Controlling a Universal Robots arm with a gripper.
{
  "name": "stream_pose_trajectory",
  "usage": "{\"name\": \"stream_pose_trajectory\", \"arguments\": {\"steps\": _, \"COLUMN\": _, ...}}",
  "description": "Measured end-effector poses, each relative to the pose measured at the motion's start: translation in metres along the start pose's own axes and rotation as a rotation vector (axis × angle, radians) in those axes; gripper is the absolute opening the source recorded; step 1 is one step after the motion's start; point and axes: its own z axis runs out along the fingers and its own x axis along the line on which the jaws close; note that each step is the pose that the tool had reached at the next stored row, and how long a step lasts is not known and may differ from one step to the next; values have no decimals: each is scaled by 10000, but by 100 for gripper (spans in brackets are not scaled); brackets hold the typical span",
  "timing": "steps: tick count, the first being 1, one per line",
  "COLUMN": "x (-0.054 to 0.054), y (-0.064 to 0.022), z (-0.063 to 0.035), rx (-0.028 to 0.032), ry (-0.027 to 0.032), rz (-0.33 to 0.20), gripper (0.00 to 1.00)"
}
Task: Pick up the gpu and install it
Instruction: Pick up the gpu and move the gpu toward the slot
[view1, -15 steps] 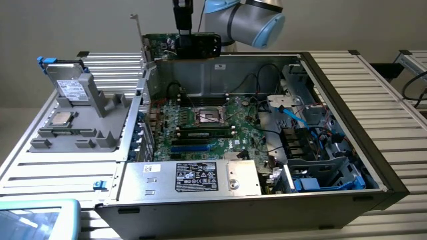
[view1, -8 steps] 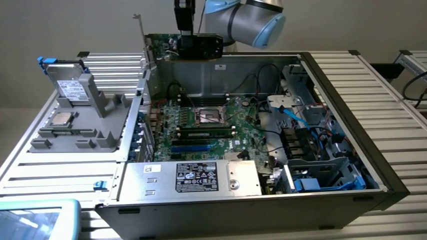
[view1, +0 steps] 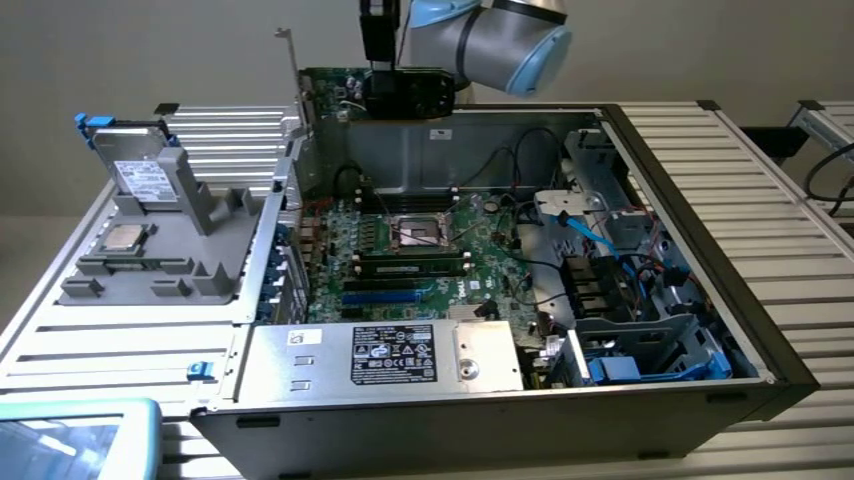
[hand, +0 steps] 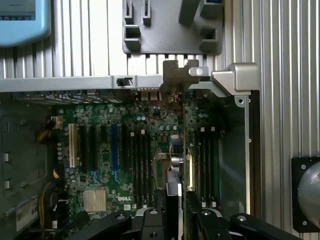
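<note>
The gpu (view1: 350, 92), a green card with a black cooler block and a silver end bracket (view1: 296, 80), hangs upright above the far rim of the open computer case (view1: 747, 300). My gripper (view1: 380, 62) comes down from above and is shut on the card's upper edge. In the wrist view the gpu (hand: 183, 150) shows edge-on between my two fingers (hand: 150, 222), its bracket (hand: 179, 72) near the case wall. Under it lies the motherboard (hand: 110, 145) with its long slots. The card is clear of the motherboard (view1: 400, 250).
A silver power supply (view1: 400, 355) sits at the case's near end, blue cables and drive bays (view1: 627, 270) at the exterior view's right. A grey fixture (view1: 160, 230) carrying a square chip (view1: 127, 237) stands left of the case. A light-blue-framed tablet (view1: 67, 440) is at the near left.
</note>
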Motion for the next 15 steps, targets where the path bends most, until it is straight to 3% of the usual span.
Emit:
{"name": "stream_pose_trajectory", "arguments": {"steps": 6, "x": -3, "y": -126, "z": 2, "rx": -1, "ry": 2, "rz": 16, "gripper": 27}}
{"name": "stream_pose_trajectory", "arguments": {"steps": 15, "x": 114, "y": -138, "z": 9, "rx": 2, "ry": 1, "rz": 163, "gripper": 27}}
